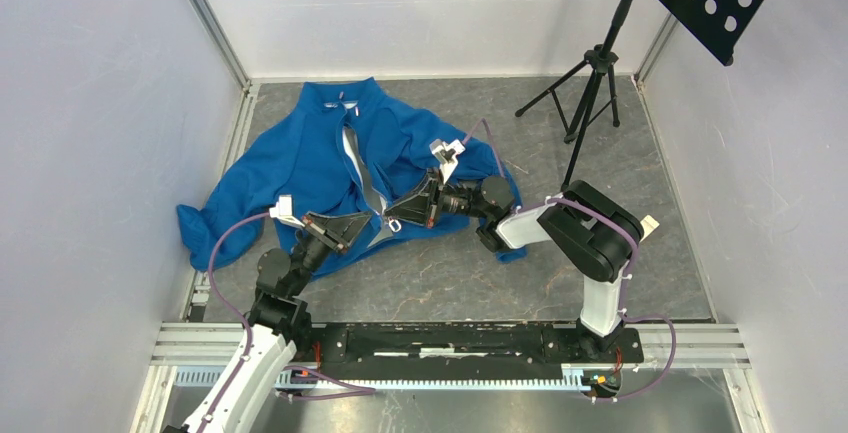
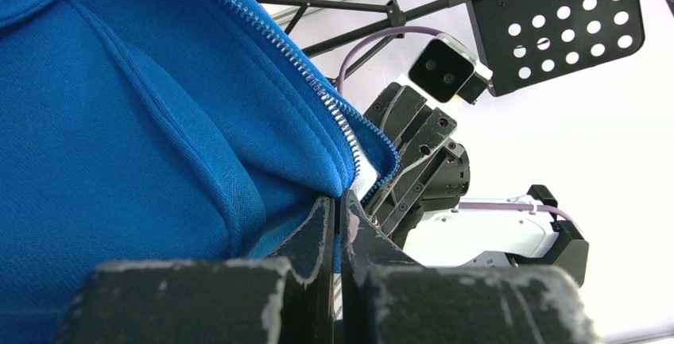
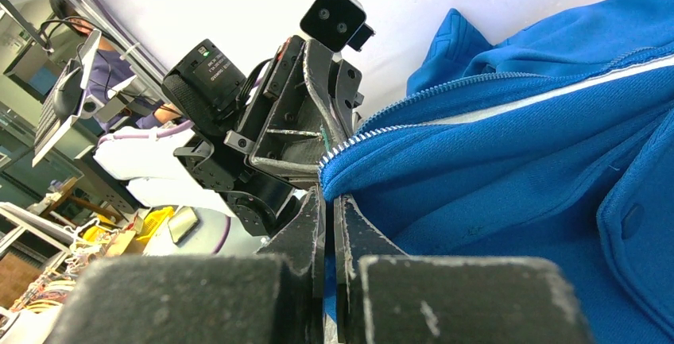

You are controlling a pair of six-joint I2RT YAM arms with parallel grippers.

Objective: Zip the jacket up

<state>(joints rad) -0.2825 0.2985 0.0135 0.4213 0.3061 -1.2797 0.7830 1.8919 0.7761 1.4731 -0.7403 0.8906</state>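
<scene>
Jacket (image 1: pixel 300 158): lies flat on the desk (image 1: pixel 560 253), left of the black stand (image 1: pixel 592 83) in the overhead view. One sleeve end lies by the right arm's wrist. Collar (image 1: pixel 345 101) is about level with the stand's feet and well to their left. The hem is nearer the arm bases than the stand is.

Zipper (image 1: pixel 358 168): undone along the whole front. The two edges part in a narrow slit with pale lining showing through.

Left gripper (image 2: pixel 336 215): clenched on blue fabric at the bottom corner of one front panel. The teeth (image 2: pixel 318 90) run down to just above its fingers.

Right gripper (image 3: pixel 330 209): clenched likewise on the bottom corner of the other panel, where its row of teeth ends. From overhead the two grippers face each other tip to tip at the hem end of the slit, down and left of the stand's feet.

Step in hand (judgement): starting the zipper. Each arm holds one bottom end, and the two ends are close but not yet joined.

Slider: not clearly made out. A small pale, shiny bit sits between the tips in the overhead view, but I cannot tell what it is.

Next move (judgement): line up the two ends so the pin of one side slides into the slider and box of the other. This calls for small, level corrections with both edges parallel and the fabric taut, not bunched. Once seated, one gripper must pin the hem while the other takes the pull and draws it toward the collar.
</scene>
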